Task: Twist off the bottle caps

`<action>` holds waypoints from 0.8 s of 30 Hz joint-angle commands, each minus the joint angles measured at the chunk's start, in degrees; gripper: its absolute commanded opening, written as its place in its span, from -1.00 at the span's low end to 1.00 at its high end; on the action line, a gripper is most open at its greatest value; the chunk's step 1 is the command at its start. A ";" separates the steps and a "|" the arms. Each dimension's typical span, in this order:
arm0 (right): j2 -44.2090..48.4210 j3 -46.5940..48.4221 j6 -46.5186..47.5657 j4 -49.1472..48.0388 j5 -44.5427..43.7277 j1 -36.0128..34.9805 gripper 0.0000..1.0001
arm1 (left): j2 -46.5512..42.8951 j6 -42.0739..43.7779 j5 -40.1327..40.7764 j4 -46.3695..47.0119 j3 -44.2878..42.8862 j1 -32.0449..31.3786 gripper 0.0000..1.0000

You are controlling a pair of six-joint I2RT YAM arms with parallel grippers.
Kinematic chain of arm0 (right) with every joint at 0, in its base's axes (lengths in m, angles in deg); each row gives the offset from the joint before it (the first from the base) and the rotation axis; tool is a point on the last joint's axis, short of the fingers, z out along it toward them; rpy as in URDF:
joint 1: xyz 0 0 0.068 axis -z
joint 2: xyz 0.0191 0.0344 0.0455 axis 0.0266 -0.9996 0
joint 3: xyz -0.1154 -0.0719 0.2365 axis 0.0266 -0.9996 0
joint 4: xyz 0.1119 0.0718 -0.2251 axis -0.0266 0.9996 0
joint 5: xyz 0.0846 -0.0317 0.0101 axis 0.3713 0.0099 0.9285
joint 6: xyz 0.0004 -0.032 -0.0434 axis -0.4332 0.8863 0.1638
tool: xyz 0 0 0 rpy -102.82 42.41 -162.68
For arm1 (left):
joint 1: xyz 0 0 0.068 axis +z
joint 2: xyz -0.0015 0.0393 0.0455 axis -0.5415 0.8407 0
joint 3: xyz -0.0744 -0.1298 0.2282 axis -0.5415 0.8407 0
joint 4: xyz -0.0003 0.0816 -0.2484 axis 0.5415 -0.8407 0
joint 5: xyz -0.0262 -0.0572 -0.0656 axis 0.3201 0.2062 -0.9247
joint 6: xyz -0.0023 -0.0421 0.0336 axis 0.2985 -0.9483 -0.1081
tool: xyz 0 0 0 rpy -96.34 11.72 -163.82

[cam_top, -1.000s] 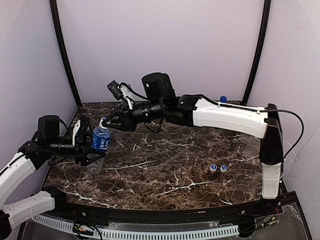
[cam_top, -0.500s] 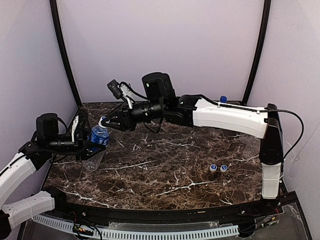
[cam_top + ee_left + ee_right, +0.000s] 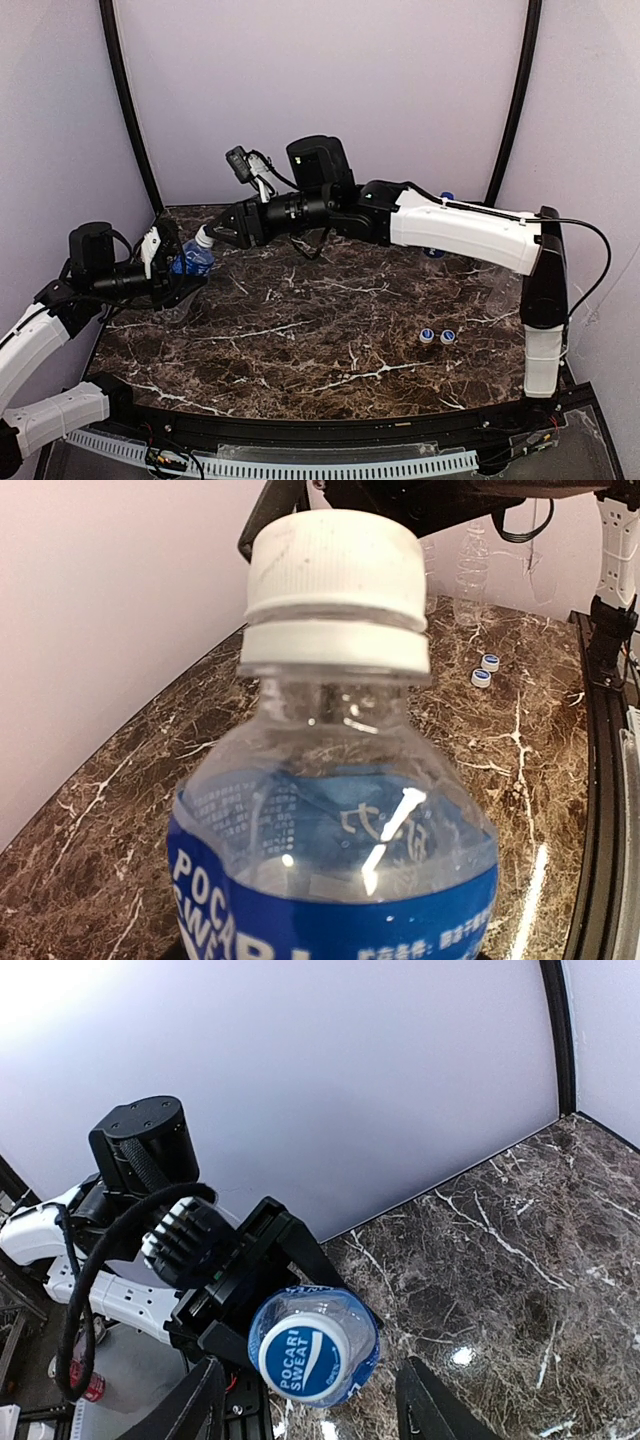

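Labelled bottle (image 3: 193,262) tilts at frame left, clamped in left fingers (image 3: 285,1245); right fingers (image 3: 195,1410) spread open, flanking its cap (image 3: 305,1360) untouched.

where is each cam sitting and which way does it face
Top external: above and behind the bases, facing the table and back wall; both arms show.
Left wrist: on the left arm, looking along the labelled bottle to its cap; the right arm shows beyond.
Right wrist: on the right arm, looking onto that cap between its own fingers; the left end effector shows.
Shared: both wrist views see the cap.
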 commanded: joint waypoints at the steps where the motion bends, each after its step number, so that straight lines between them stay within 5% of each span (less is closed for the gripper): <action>1: -3.24 5.13 -2.06 3.04 -0.36 -0.11 0.16 | 0.00 3.96 2.77 -1.64 -1.60 -0.55 -0.23; 13: -6.97 10.00 0.63 6.38 1.97 -1.03 0.08 | 0.23 3.16 2.28 -0.58 -0.68 -0.68 -0.23; 21: -6.07 8.71 6.32 6.71 5.74 -1.04 -0.84 | -0.12 3.00 -0.91 -2.23 -0.66 -0.82 -0.23; 24: -2.04 4.23 16.56 6.75 12.00 -1.06 -0.96 | -0.21 4.03 -11.80 -6.10 -1.53 -0.68 -0.23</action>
